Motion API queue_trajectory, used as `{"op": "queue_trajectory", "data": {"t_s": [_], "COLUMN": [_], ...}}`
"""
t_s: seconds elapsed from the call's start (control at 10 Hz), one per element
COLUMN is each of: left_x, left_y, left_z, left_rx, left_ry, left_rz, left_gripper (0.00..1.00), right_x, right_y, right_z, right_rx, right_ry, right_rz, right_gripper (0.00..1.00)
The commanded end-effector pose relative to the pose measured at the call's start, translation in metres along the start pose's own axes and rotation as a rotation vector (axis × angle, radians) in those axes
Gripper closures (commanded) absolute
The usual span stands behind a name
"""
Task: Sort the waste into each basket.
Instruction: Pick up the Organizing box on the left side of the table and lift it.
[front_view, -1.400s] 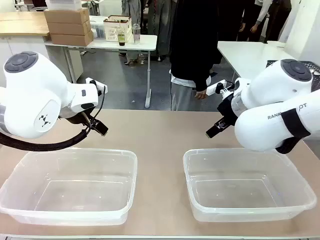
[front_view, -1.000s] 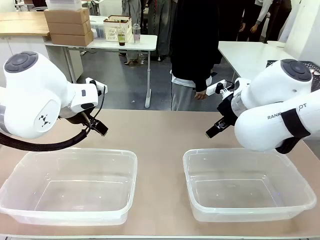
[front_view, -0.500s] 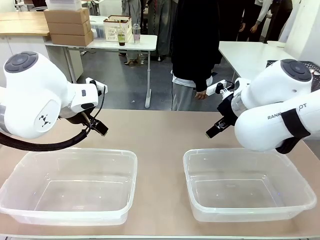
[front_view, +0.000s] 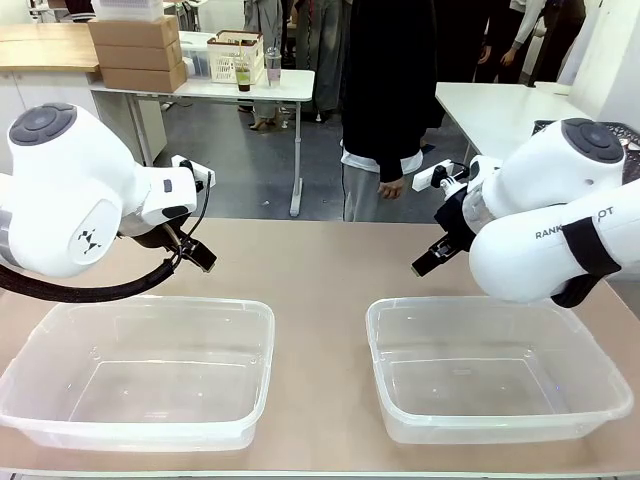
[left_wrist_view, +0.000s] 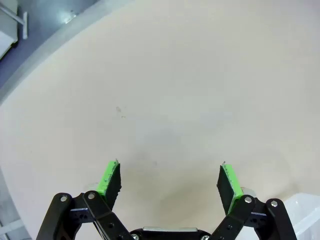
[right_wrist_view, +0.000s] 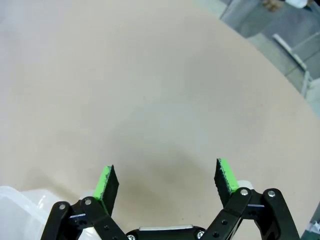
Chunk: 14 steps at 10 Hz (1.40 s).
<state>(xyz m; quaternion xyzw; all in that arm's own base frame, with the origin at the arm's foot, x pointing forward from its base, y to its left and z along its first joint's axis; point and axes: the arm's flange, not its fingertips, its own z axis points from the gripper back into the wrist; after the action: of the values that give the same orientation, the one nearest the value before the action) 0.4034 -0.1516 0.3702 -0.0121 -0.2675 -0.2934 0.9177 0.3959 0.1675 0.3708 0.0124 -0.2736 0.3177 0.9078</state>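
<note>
Hovering above the table (front_view: 318, 262), left gripper (left_wrist_view: 170, 172) and right gripper (right_wrist_view: 166, 172) are held spread, empty; waste could be missorted, left basket (front_view: 160, 301) and right basket (front_view: 470, 300) being alike.

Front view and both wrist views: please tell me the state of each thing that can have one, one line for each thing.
Left tub: upright on the table, empty.
Right tub: upright on the table, empty.
Left gripper: open, holding nothing, above bare table.
Right gripper: open, holding nothing, above bare table.
Person's hand: hanging down at the far side, holding nothing.
</note>
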Motion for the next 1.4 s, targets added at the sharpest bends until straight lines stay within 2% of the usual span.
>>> {"op": "queue_trajectory", "data": {"t_s": [0.0, 0.1, 0.2, 0.3, 0.4, 0.5, 0.6, 0.7, 0.8, 0.9, 1.0, 1.1, 1.2, 1.3], "left_x": [0.014, 0.030, 0.027, 0.014, 0.002, -0.005, 0.013, 0.013, 0.013, 0.006, 0.005, -0.004, -0.023, -0.042], "left_y": [0.001, -0.009, -0.027, -0.043, -0.055, -0.058, -0.050, -0.050, -0.050, -0.059, -0.060, -0.047, -0.023, -0.003], "left_z": [0.032, 0.091, 0.140, 0.177, 0.193, 0.185, 0.174, 0.174, 0.174, 0.198, 0.196, 0.201, 0.212, 0.219], "left_rx": [-0.032, -0.034, -0.004, -0.120, -0.149, -0.154, -0.089, -0.089, -0.089, -0.112, -0.385, -0.632, -0.891, -1.067], "left_ry": [0.011, 0.165, 0.127, 0.102, 0.091, 0.064, 0.106, 0.106, 0.106, 0.095, 0.108, 0.054, -0.055, -0.155], "left_rz": [0.036, 0.207, 0.182, 0.112, 0.087, 0.119, 0.111, 0.111, 0.111, 0.111, 0.046, 0.098, 0.169, 0.277], "left_gripper": [0.00, 0.00, 0.00, 0.00, 0.00, 0.00, 0.00, 0.00, 0.00, 0.00, 0.00, 0.00, 0.00, 0.00], "right_x": [0.012, 0.012, -0.003, -0.026, -0.044, -0.055, 0.026, 0.026, 0.015, 0.019, 0.014, 0.007, -0.009, -0.028], "right_y": [0.000, 0.004, 0.011, 0.017, 0.020, 0.027, 0.009, 0.009, 0.014, 0.014, 0.011, 0.001, -0.014, -0.030], "right_z": [0.034, 0.093, 0.145, 0.187, 0.203, 0.191, 0.183, 0.183, 0.221, 0.194, 0.184, 0.191, 0.209, 0.222], "right_rx": [0.030, -0.008, 0.016, 0.068, 0.033, -0.027, 0.013, 0.013, 0.004, 0.257, 0.441, 0.630, 0.924, 1.054], "right_ry": [-0.023, -0.042, -0.098, -0.170, -0.165, -0.125, -0.156, -0.156, -0.164, -0.106, -0.089, -0.133, -0.245, -0.325], "right_rz": [-0.126, -0.156, -0.103, -0.011, -0.001, -0.017, -0.052, -0.052, -0.034, -0.052, -0.093, -0.260, -0.410, -0.536], "right_gripper": [0.00, 0.00, 0.00, 0.00, 0.00, 0.00, 0.00, 0.00, 0.00, 0.00, 0.00, 0.00, 0.00, 0.00]}}
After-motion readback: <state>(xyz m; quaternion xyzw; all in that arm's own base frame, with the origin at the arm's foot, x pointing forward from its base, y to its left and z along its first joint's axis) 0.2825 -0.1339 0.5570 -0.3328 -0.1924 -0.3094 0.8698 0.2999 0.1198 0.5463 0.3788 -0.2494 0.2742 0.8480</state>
